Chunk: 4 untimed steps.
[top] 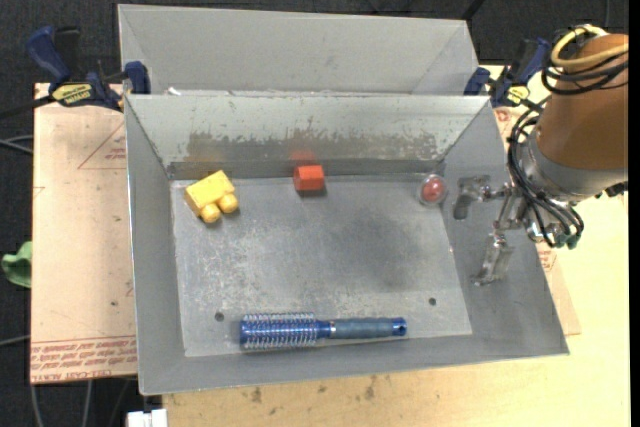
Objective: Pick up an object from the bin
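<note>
My gripper (477, 235) hangs over the bin's right sloping wall, open, its two fingers spread wide with nothing between them. A small reddish ball (432, 189) lies just left of the upper finger (464, 200), at the back right of the bin floor, apart from it. A red cube (310, 178) rests against the back wall near the middle.
A yellow block (211, 196) with two round studs lies at the back left. A blue hairbrush (320, 329) lies along the front edge of the floor, bristles to the left. The arm with its orange cover and cables enters from the right.
</note>
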Each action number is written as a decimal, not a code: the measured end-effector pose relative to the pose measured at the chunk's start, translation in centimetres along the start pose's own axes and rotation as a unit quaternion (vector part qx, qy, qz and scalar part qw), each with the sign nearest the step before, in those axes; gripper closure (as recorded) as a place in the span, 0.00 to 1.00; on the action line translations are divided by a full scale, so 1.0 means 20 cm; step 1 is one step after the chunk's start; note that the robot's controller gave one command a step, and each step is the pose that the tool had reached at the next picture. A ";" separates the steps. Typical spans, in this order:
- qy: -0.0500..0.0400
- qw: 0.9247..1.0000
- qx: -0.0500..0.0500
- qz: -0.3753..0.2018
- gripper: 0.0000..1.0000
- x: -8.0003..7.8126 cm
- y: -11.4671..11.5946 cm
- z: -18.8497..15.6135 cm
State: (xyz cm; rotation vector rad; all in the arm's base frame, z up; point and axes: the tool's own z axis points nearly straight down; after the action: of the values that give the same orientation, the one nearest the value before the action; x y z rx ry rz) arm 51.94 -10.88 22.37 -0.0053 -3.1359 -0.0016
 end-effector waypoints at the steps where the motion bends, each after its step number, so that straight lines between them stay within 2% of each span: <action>1: -0.004 1.000 0.000 -0.002 1.00 -0.01 0.00 -0.02; 2: 0.001 0.999 -0.001 -0.038 1.00 0.16 0.14 0.35; 3: -0.003 0.999 0.000 -0.038 0.00 0.15 0.13 0.33; 4: -0.007 0.998 0.000 -0.064 0.00 0.15 0.30 0.78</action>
State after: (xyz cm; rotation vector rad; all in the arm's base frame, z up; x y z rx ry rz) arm 48.87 -4.92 6.77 0.1960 -3.1444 -0.0020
